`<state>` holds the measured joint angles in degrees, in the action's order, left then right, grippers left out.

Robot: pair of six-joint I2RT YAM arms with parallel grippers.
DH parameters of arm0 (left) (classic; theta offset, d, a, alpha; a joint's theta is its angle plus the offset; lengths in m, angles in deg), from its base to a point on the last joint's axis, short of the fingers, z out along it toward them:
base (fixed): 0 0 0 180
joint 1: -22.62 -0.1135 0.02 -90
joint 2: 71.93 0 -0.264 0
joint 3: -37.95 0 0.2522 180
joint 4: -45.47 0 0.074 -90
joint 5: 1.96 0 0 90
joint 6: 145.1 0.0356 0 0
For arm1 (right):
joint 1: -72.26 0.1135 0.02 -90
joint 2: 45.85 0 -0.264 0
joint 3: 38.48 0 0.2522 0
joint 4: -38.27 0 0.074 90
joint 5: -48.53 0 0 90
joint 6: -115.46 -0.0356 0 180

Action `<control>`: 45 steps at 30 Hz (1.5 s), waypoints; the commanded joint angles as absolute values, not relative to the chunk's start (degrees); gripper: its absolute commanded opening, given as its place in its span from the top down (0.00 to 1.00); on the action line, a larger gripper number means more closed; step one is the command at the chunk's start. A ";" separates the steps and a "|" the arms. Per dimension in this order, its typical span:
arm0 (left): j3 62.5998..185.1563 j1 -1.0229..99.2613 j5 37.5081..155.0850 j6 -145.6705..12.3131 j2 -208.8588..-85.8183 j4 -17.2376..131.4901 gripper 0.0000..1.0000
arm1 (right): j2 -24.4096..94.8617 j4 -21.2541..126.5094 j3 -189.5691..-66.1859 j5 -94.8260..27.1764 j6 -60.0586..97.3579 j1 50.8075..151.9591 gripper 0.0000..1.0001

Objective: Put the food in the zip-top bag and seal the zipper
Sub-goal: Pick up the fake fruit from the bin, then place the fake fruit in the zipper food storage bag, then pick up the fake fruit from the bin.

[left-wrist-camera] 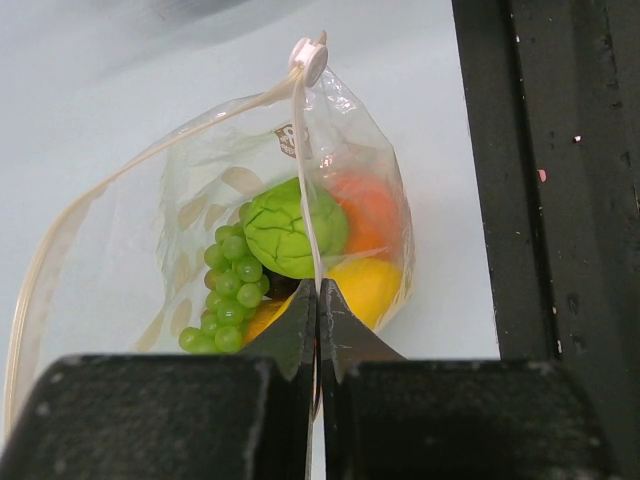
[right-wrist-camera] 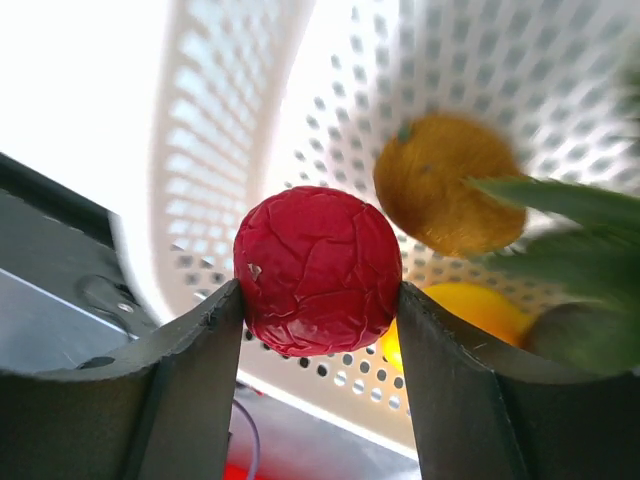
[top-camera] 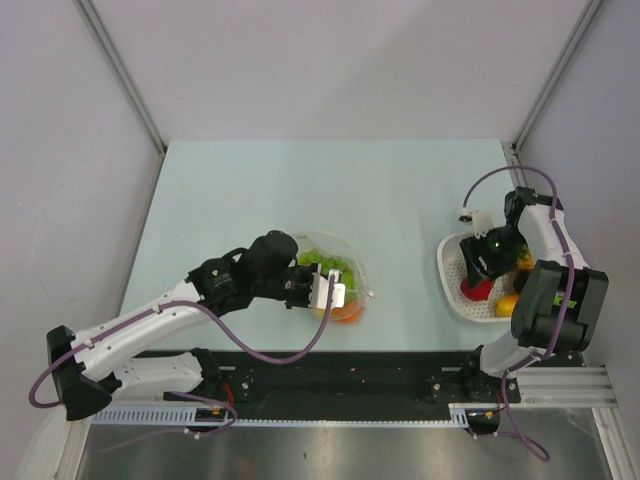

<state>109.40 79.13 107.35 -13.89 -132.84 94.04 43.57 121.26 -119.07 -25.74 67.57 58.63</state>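
The clear zip-top bag [top-camera: 335, 272] [left-wrist-camera: 190, 180] lies near the middle front of the table with its mouth open. Inside it are green grapes [left-wrist-camera: 228, 290], a green wrinkled fruit [left-wrist-camera: 290, 225], an orange piece [left-wrist-camera: 370, 210] and a yellow one [left-wrist-camera: 372, 285]. My left gripper [top-camera: 335, 292] [left-wrist-camera: 318, 300] is shut on the bag's whitish zipper strip [left-wrist-camera: 306, 190], which runs up to a white slider [left-wrist-camera: 308, 60]. My right gripper [top-camera: 480, 275] [right-wrist-camera: 320, 292] is down in the white basket [top-camera: 450, 285] [right-wrist-camera: 230, 120], both fingers pressed against a wrinkled red fruit [right-wrist-camera: 318, 270] [top-camera: 477, 291].
More food lies in the basket: an orange fruit [right-wrist-camera: 445, 185], a yellow one [right-wrist-camera: 470, 310] [top-camera: 507, 303] and a blurred green leafy piece [right-wrist-camera: 560, 230]. The black rail [top-camera: 350, 365] runs along the table's front edge, close to the bag.
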 commanded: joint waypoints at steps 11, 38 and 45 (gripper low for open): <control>109.54 79.48 109.48 -11.68 -131.17 90.43 1.00 | 34.92 114.20 -148.66 12.06 47.55 78.30 0.66; 111.12 79.48 108.51 -12.73 -131.52 90.17 1.00 | 35.54 118.86 -146.74 3.71 55.93 85.02 0.02; 110.69 79.48 108.78 -13.53 -131.61 89.82 1.00 | 27.45 120.42 -123.37 -18.38 73.25 66.82 0.07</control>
<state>109.42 79.13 107.70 -13.06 -132.47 91.68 31.40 115.67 -133.17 -3.16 60.14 72.70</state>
